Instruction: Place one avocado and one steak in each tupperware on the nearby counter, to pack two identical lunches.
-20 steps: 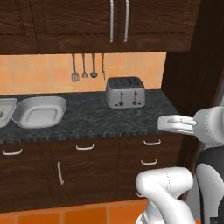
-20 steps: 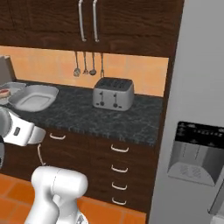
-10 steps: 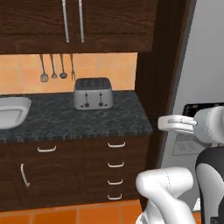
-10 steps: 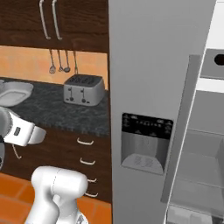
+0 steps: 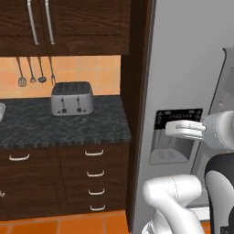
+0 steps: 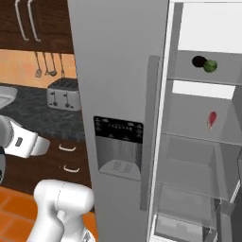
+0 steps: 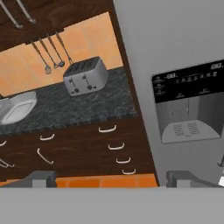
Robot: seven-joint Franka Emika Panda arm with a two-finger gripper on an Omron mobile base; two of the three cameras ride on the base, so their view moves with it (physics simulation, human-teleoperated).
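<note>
In the right base view the fridge's right side stands open. On its upper shelf a dark avocado (image 6: 199,61) lies beside a green avocado (image 6: 210,65). One shelf lower is a red steak (image 6: 212,119). A pale-grey tupperware (image 7: 17,107) rests on the dark speckled counter (image 7: 87,107) left of the toaster; its edge also shows as a tupperware rim (image 6: 7,97). My gripper (image 7: 111,179) is open and holds nothing, with its fingertips (image 7: 39,178) wide apart. It faces the counter's right end and the fridge door, well short of both.
A silver toaster (image 5: 71,98) stands near the counter's right end, with utensils (image 5: 32,73) hanging on the wall behind it. The shut fridge door with its dispenser (image 6: 118,146) stands between the counter and the open shelves. Drawers (image 5: 93,178) sit below the counter.
The base has swung to the right, so the whole picture has shifted from the counter toward the fridge. The open fridge shelves have come into view. The gripper stays open.
</note>
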